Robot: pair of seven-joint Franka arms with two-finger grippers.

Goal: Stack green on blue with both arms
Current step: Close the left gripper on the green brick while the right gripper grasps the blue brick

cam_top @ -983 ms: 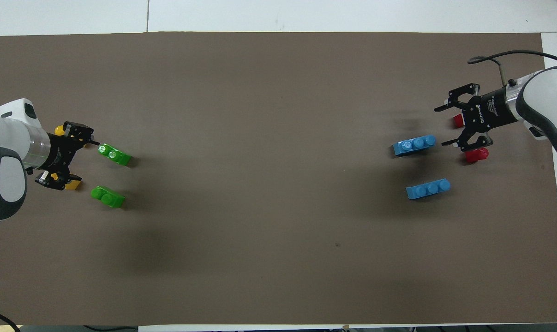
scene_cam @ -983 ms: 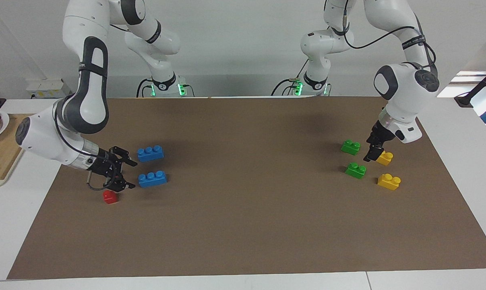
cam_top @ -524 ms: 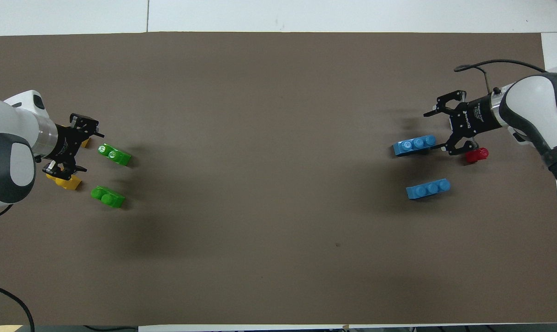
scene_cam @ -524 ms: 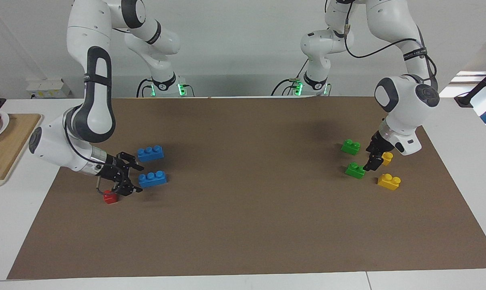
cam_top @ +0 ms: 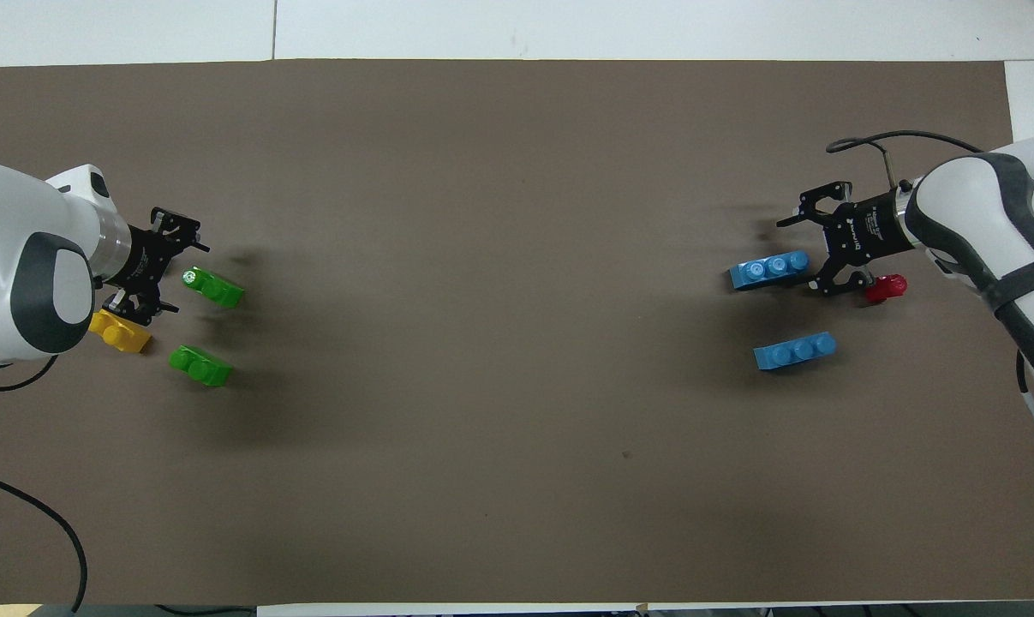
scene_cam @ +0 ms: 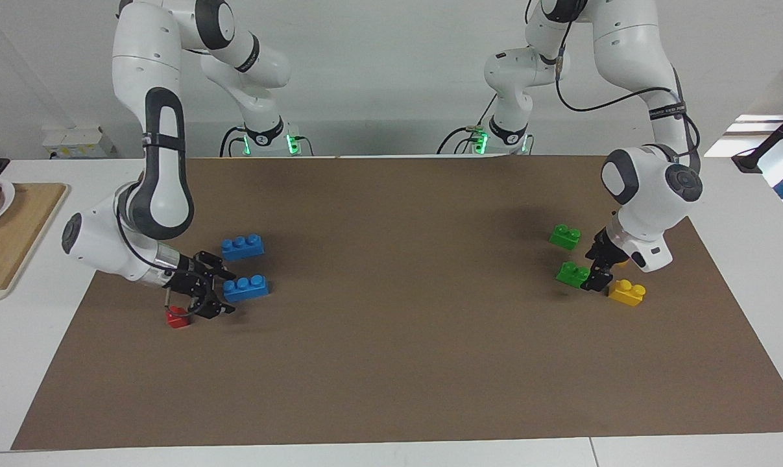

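Right gripper (scene_cam: 220, 293), fingers spread, just beside farther blue brick (scene_cam: 246, 288). Left gripper (scene_cam: 593, 277), fingers spread, just beside farther green brick (scene_cam: 573, 274). Neither grasps anything.

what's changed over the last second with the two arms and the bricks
Both open grippers closed in on their bricks. The right gripper slid toward the farther blue brick and now flanks its end. The left gripper advanced from over the yellow bricks to the farther green brick. Nothing is gripped yet. All bricks, including the red one, stayed put.
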